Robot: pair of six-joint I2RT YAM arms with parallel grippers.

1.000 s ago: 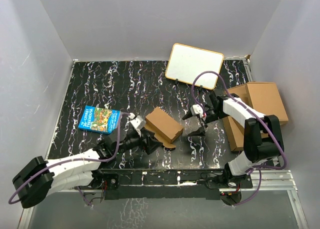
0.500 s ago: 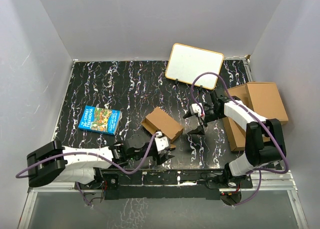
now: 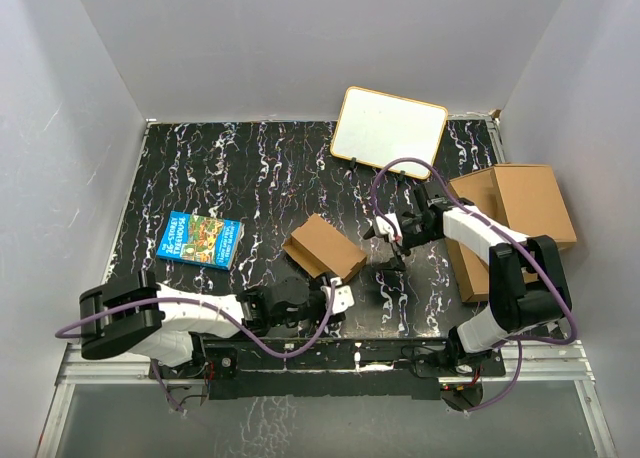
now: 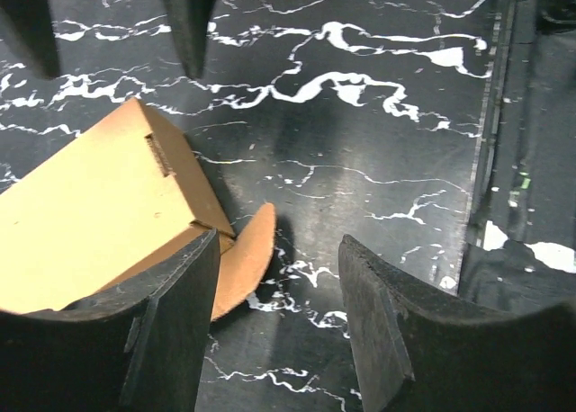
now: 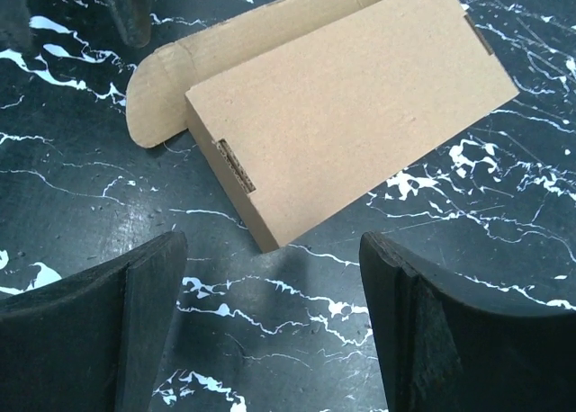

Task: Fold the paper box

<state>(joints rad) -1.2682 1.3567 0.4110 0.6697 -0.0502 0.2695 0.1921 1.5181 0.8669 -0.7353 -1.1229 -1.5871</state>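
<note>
Two arms low | left gripper [image 4: 279,247] unclenched, empty, at paper box [image 3: 325,246] near corner | right gripper [image 5: 272,244] spread, empty, beside box

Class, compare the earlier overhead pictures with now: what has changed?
The left fingers swung from the left side of the small brown cardboard box round to its near edge, open, holding nothing. The box, the right fingers and the blue picture book stayed put.

We see a plain brown paper box [image 3: 323,246], a black counter [image 3: 200,168] veined white, a blue picture book [image 3: 200,239].
</note>
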